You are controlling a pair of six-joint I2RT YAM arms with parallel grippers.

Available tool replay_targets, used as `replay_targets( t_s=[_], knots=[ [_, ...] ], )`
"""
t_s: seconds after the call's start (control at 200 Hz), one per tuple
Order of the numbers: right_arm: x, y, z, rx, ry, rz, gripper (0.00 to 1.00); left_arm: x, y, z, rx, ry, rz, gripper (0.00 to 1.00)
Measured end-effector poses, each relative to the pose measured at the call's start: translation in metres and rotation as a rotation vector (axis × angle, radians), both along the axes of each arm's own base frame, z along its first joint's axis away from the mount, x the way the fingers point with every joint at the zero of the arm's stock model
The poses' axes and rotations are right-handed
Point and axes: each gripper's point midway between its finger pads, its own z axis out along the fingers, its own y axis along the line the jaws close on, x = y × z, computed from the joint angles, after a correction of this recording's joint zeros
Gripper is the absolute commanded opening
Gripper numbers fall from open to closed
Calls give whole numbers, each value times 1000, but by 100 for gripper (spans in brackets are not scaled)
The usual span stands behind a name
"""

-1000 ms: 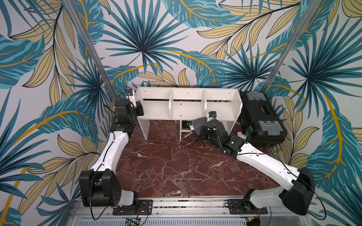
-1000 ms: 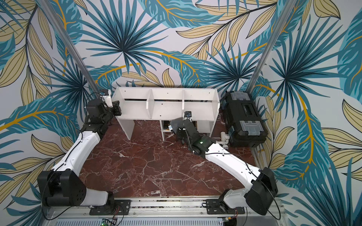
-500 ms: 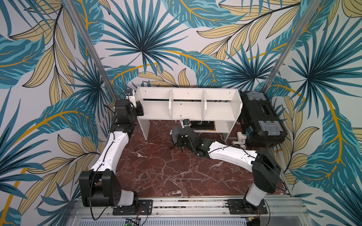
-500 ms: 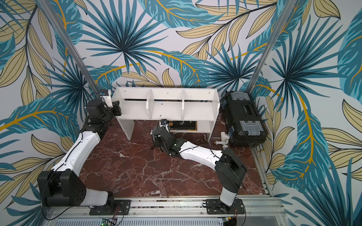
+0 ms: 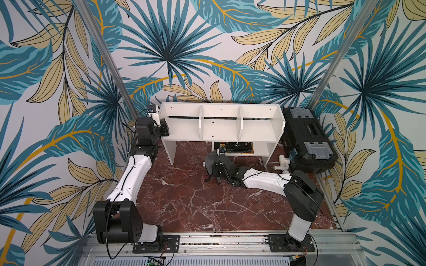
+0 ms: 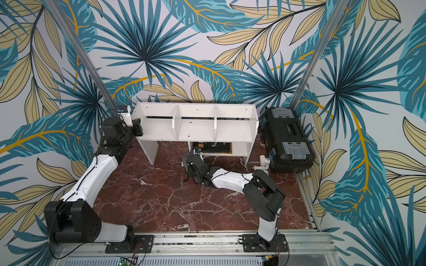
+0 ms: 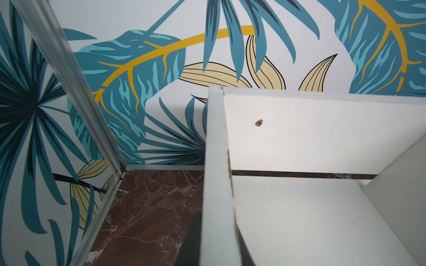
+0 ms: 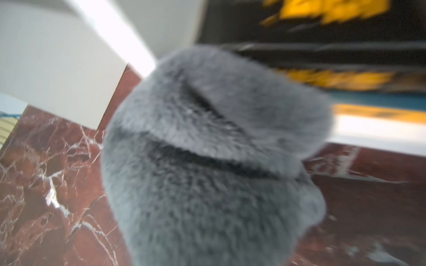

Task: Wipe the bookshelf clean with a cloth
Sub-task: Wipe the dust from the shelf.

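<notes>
The white bookshelf (image 5: 221, 129) stands against the back wall in both top views (image 6: 196, 129). My left gripper (image 5: 164, 129) is shut on its left side panel. In the left wrist view that panel's edge (image 7: 216, 184) runs between the two dark fingers (image 7: 192, 241). My right gripper (image 5: 216, 164) hangs low over the floor by the left wall of the lower cubby, shut on the grey cloth (image 5: 210, 161). The fluffy cloth (image 8: 207, 161) fills the right wrist view and hides the jaws.
A black toolbox (image 5: 306, 138) lies right of the shelf, with a white pipe fitting (image 5: 284, 161) on the floor beside it. A black and yellow object (image 5: 232, 147) sits in the lower cubby. Patterned walls close in on three sides.
The right gripper has swept left with the cloth, from in front of the cubby to beside its left wall, and the elbow has folded back. The left arm has not moved.
</notes>
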Motion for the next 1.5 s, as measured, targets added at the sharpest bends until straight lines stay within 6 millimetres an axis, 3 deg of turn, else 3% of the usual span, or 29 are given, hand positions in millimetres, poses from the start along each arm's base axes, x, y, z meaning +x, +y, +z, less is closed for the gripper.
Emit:
replay_targets(
  t_s=[0.06, 0.16, 0.341, 0.401, 0.466, 0.626, 0.756, 0.856, 1.037, 1.162, 1.322, 1.502],
  knots=[
    [0, -24, 4, 7, -4, -45, 0, 0, 0, 0, 0, 0, 0, 0],
    [-1, -82, 8, 14, -10, -160, 0, 0, 0, 0, 0, 0, 0, 0],
    [-19, -212, 9, 4, -25, -429, 0, 0, 0, 0, 0, -1, 0, 0],
    [-25, -237, 14, -10, -27, -480, 0, 0, 0, 0, 0, -2, 0, 0],
    [-26, -245, 20, -19, -34, -485, 0, 0, 0, 0, 0, -2, 0, 0],
    [-24, -227, 15, -20, -2, -403, 0, 0, 0, 0, 0, -2, 0, 0],
    [-21, -190, 6, 6, 6, -317, 0, 0, 0, 0, 0, -2, 0, 0],
    [-13, -142, 6, 21, 8, -228, 0, -1, 0, 0, 0, -2, 0, 0],
    [8, -33, 22, 64, -29, -51, 0, -1, 0, 0, 0, -3, 0, 0],
    [11, 18, 32, 80, -49, 27, 0, -1, 0, 0, 0, -4, 0, 0],
    [12, 33, 65, 82, -98, 52, 0, -1, 0, 0, 0, -6, 0, 0],
    [15, 22, 139, 86, -203, 32, 0, -1, 0, 0, 0, -6, 0, 0]
  ],
)
